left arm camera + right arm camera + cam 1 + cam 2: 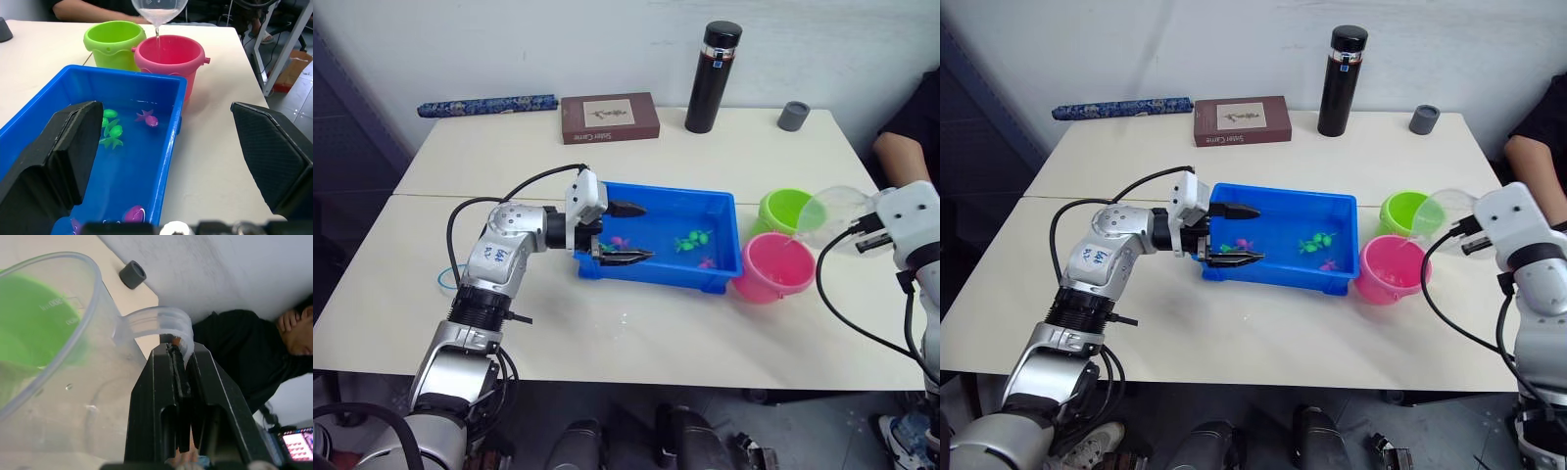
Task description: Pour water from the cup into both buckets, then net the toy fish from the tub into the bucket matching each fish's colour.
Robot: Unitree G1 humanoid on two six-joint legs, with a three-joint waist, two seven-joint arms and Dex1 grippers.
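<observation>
Table (636, 323): pale, smooth, matte top made of two slabs meeting at a seam that runs left to right.

Tub (724, 211): bright blue glossy plastic, rectangular, shallow, rimmed, near the table's middle, holding water. Small toy fish lie in it: green ones (111, 131) clustered together, a pink one (148, 118) just beside them, another pink one (133, 214) by the near wall.

Left gripper (625, 233): two black wedge-shaped fingers spread wide apart at the tub's left end, one over the water and one along the near rim, holding nothing.

Pink bucket (773, 269): round, smooth plastic pail with a scalloped rim, just right of the tub's near right corner.

Green bucket (785, 209): lime, same shape, just beyond the pink one and touching it.

Cup (837, 217): clear, colourless plastic with printed measuring marks, wide mouth, loop handle and spout. It is tilted over the pink bucket, and a thin stream of water falls from the spout into that bucket.

Right gripper (179, 363): fingers pressed together on the cup's handle, to the right of the buckets.

Flask (712, 78): tall black cylinder, upright at the far edge.

Book (609, 117): flat, brown, rectangular, left of the flask.

Roll (487, 105): long, blue patterned, far left.

Cap (793, 116): small grey, right of the flask.

Person (908, 132): dark-sleeved arm at the table's right side.
</observation>
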